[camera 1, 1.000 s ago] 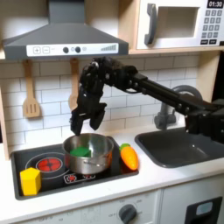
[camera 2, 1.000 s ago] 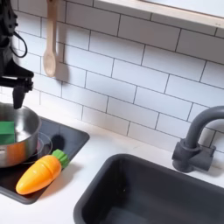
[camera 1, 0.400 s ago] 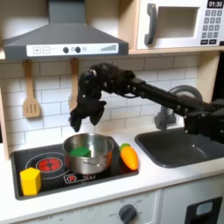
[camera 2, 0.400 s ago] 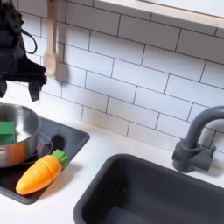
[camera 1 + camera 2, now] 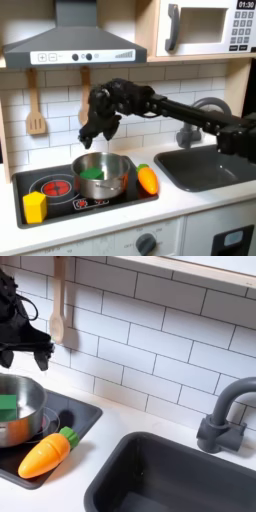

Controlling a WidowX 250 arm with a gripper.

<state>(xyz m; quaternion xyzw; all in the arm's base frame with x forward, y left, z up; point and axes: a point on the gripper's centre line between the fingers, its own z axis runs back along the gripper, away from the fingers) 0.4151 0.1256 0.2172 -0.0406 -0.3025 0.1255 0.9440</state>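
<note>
The gripper [image 5: 92, 134] hangs in the air above the pot [image 5: 101, 175], clear of its rim and holding nothing. In the first exterior view its two dark fingers [image 5: 85, 139] point down with a wide gap between them; in the second exterior view the gripper [image 5: 28, 353] sits at the left edge, above the pot [image 5: 18, 408], and the fingers stand apart with nothing between them.

The pot is a shiny metal one standing on the black stove top [image 5: 60, 205]. Inside the pot lies a green thing [image 5: 92, 172], seen in the second exterior view as a green block [image 5: 7, 404] against the pot's inner wall.

A toy carrot [image 5: 147, 179] lies just beside the pot, on the first exterior view's right of it, near the stove top's edge; in the second exterior view the carrot [image 5: 44, 454] lies in front of the pot with its green end away from it. A yellow block [image 5: 35, 207] stands well apart from the pot, on the first exterior view's left. A wooden spoon [image 5: 58, 318] hangs on the tiled wall above the pot. The sink [image 5: 205, 165] lies beyond the carrot from the pot, set in the bench [image 5: 120, 220].
</note>
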